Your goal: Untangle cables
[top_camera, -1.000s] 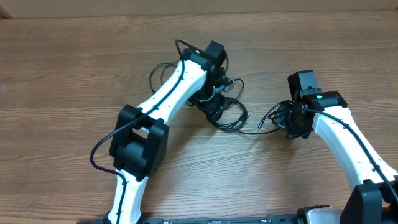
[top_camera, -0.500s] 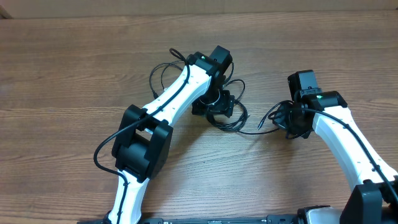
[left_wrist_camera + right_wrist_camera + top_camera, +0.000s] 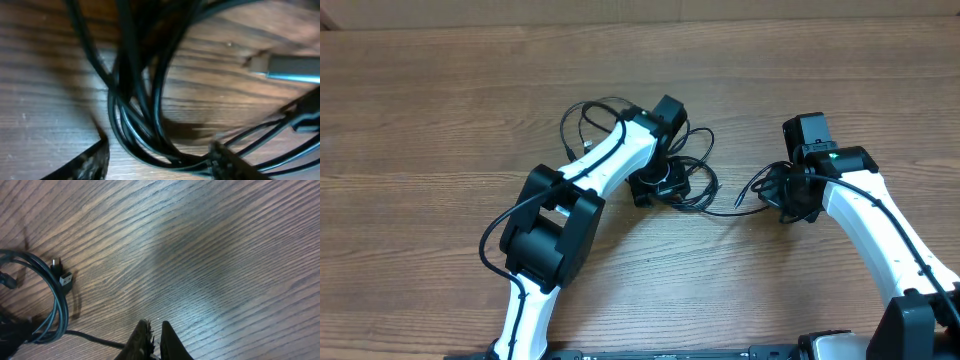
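The cables [image 3: 127, 75] lie in a tangle near the middle of the wooden table [image 3: 440, 120], with loose loops spreading out on both sides of the left arm [image 3: 610, 150]. The left gripper [image 3: 157, 157] is down at the tangle. In the wrist view its 2 fingers stand well parted, and a bundle of several black cords passes through the gap and curves close to 1 finger (the blur hides whether it touches). The jaws are apart, not pressed onto the cords. A silver plug [image 3: 295, 70] lies on the wood just beyond the bundle, out of focus.

The right gripper [image 3: 156, 339] sits to the right of the tangle, low over the table, with its 2 fingers pressed together. 1 thin cord [image 3: 95, 339] runs across the wood from the tangle right up to those fingers. It goes out of sight beside them, so I cannot tell whether the tips pinch it. At the left of that wrist view a loop of cords curves over the wood, and a flat metal plug [image 3: 65, 279] lies just beside the loop, apart from the gripper.
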{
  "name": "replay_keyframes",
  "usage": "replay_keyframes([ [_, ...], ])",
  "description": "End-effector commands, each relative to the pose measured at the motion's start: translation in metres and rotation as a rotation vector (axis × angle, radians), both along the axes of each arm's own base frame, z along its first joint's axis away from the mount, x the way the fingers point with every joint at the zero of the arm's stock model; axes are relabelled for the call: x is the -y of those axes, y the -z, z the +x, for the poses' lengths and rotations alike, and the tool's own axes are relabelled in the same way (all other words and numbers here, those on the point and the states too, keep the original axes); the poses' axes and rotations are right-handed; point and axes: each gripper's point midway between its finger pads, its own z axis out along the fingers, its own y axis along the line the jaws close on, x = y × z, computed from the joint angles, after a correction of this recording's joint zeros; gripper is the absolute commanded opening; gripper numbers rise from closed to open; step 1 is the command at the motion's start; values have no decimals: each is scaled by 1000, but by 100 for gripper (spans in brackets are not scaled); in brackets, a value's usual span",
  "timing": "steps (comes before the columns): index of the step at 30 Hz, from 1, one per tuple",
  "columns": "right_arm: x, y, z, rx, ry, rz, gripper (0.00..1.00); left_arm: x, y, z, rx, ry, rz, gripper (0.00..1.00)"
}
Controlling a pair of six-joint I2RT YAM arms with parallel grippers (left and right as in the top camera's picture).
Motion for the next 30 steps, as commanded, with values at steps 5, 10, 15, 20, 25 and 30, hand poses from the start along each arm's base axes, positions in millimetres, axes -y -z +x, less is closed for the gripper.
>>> replay_keyframes([
  [5, 2, -3, 4, 15, 7, -6, 6, -7, 6, 15, 48, -78, 24, 29],
  [10, 2, -3, 4, 15, 7, -6, 6, -19, 5, 24, 50, -96, 19, 4],
  [15, 2, -3, 4, 15, 7, -6, 7, -33, 3, 30, 40, -111, 23, 4],
  [20, 2, -3, 3, 14, 7, -5, 16, -34, -16, 49, 92, -38, -64, 4],
  [25, 2, -3, 2, 8, 7, -5, 41, -30, -61, 77, 224, 31, -139, 4],
  [30, 2, -3, 2, 7, 6, -4, 46, -24, -114, 96, 391, 147, -189, 4],
])
